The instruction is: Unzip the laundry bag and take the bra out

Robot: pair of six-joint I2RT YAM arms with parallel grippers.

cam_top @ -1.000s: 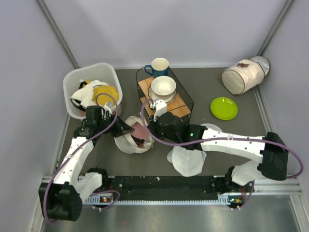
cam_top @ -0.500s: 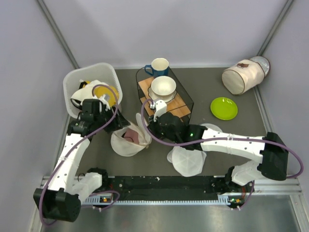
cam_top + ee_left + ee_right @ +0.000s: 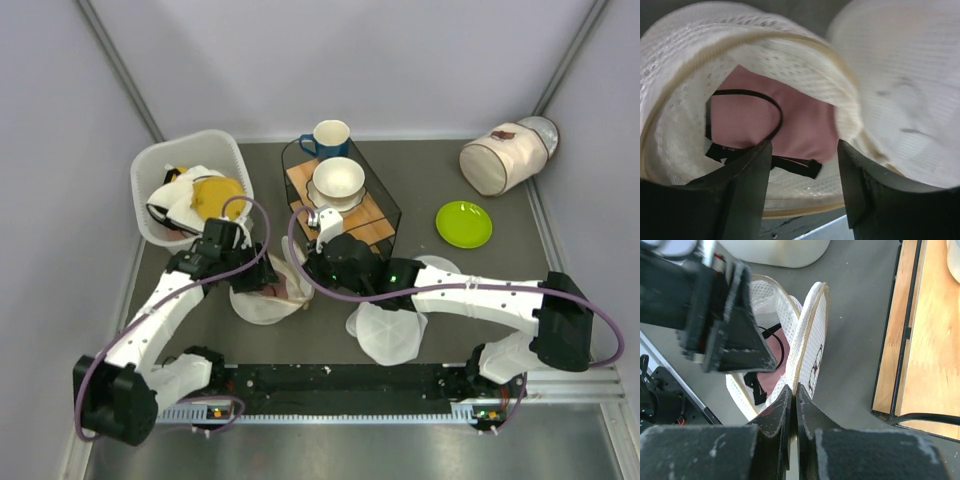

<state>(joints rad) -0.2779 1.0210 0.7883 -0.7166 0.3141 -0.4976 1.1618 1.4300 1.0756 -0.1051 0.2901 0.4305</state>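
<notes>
The laundry bag lies unzipped between the arms, with its cream mesh wall gaping wide. The flap stands upright and shows a dark eyeglasses-like mark. My right gripper is shut on the flap's zip rim and holds it up. Inside the pouch lies the dusty-pink bra with thin dark straps, also seen in the right wrist view. My left gripper is open just above the bra at the bag's mouth, with nothing between its fingers.
A white basket holding a yellow cloth stands at the back left. A wire rack with a wooden floor carries a cream cup, and a blue mug sits behind it. A green plate, a white cylinder bag and a translucent disc lie to the right.
My left gripper has opened and come down over the bag's mouth. The right gripper has kept its hold on the flap.
</notes>
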